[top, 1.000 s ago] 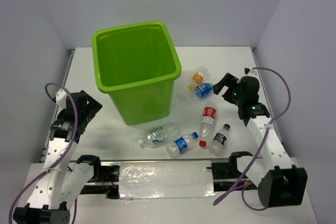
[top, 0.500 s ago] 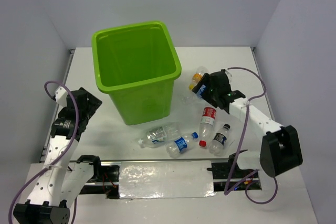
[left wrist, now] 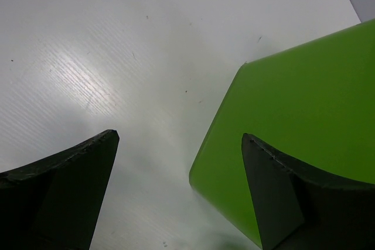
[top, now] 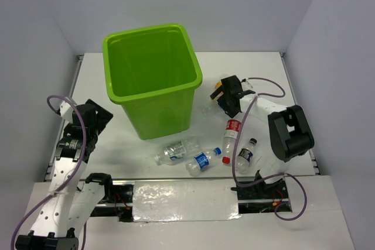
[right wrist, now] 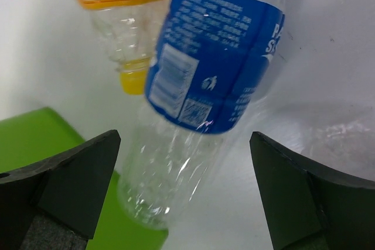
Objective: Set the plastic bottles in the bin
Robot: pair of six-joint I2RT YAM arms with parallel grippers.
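The lime-green bin (top: 152, 80) stands upright at the table's middle left. My right gripper (top: 227, 95) is open, right of the bin. In the right wrist view it (right wrist: 184, 137) straddles the clear lower body of a blue-label bottle (right wrist: 211, 80) without gripping it. An orange-label bottle (right wrist: 117, 4) lies beside that one. A red-label bottle (top: 232, 133), a black-capped bottle (top: 245, 153), another blue-label bottle (top: 202, 160) and a clear bottle (top: 176, 150) lie in front of the bin. My left gripper (top: 96, 118) is open and empty left of the bin (left wrist: 304, 115).
The bin's green wall (right wrist: 35, 139) shows just left of the right gripper. Grey walls close in the white table (top: 258, 68) on the back and both sides. The arm bases and a foil-covered strip (top: 184, 200) lie along the near edge.
My right arm has swung left and forward from the right side until its open gripper sits over the blue-label bottle beside the bin. The left arm has barely shifted.
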